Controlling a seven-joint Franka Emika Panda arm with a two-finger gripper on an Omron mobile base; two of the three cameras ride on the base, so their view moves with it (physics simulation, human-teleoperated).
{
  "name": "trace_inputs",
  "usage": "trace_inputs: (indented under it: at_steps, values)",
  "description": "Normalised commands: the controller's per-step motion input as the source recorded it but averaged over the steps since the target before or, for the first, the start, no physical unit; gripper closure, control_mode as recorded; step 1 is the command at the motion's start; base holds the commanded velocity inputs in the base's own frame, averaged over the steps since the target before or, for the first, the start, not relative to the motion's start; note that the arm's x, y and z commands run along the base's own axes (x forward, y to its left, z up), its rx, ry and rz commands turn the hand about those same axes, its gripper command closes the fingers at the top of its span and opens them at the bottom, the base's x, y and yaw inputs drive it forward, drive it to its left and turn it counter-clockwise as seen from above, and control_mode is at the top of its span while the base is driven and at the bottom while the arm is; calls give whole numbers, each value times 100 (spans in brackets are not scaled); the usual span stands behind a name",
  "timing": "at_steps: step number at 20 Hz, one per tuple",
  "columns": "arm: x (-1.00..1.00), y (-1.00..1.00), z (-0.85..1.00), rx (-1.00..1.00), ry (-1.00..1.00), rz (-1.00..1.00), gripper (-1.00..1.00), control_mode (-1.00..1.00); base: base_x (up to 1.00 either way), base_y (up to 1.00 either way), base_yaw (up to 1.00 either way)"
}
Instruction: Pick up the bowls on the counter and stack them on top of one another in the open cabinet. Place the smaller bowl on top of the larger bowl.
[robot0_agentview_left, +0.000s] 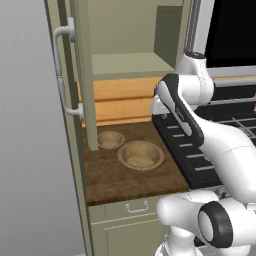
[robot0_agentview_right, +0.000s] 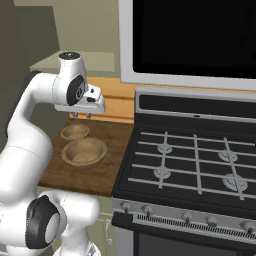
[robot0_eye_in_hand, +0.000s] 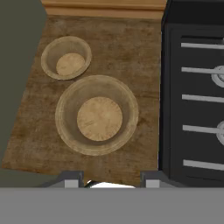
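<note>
Setting: rendered kitchen; dark wood counter (robot0_agentview_left: 131, 176) between an olive cabinet side and a black stove (robot0_agentview_right: 190, 165).
Cabinet: open cabinet (robot0_agentview_left: 131, 64) above the counter, shelf flat and bare where visible; door (robot0_agentview_left: 75, 75) swung out to the left, silver handle (robot0_agentview_left: 61, 72) on it.
Large bowl: (robot0_eye_in_hand: 97, 114) upright on the counter, roughly mid-slab, ringed base visible from above.
Small bowl: (robot0_eye_in_hand: 66, 57) upright on the counter, behind the large one toward the back wall and cabinet side; rims near each other, a thin strip of counter between them.
Arm: raised over the counter's stove-side edge, hand pointing down.
Gripper: (robot0_agentview_right: 82, 114) well above both bowls, over the large bowl in the hand view; fingertips (robot0_eye_in_hand: 72, 178) parted with a clear gap, nothing between them, touching nothing.
Drawer: below the counter front, small silver pull (robot0_agentview_left: 137, 206).
</note>
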Motion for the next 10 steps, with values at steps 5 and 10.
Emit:
trace_inputs:
  at_steps: [5,10]
  values:
    - [0,0,-31,0,2,0,-100,-100,0,0,0]
    - [3,41,-75,2,0,-12,-100,-100,0,0,0]
